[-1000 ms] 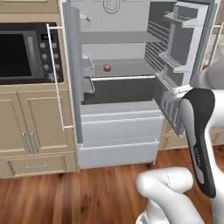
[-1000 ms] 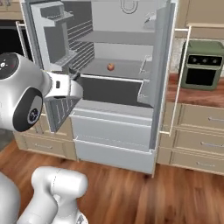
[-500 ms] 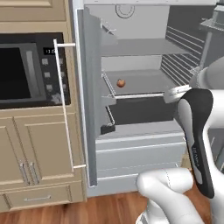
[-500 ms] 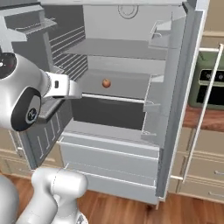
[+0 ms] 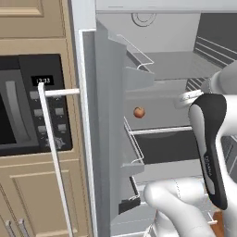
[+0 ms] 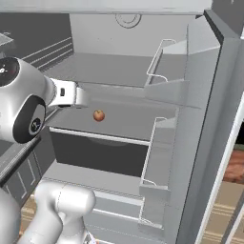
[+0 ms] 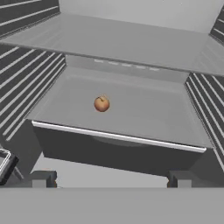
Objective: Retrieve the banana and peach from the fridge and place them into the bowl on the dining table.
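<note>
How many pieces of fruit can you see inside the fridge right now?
1: the peach sits alone on the middle shelf of the fridge. The banana may be hidden elsewhere.

Grey fridge shelf (image 7: 144, 113), lone peach (image 7: 101, 103) near its middle

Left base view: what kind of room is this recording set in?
Most likely a home kitchen, rendered in simulation. An open fridge holds a peach on a shelf, a black built-in microwave sits beside it, and tan cabinets run below the microwave.
</note>
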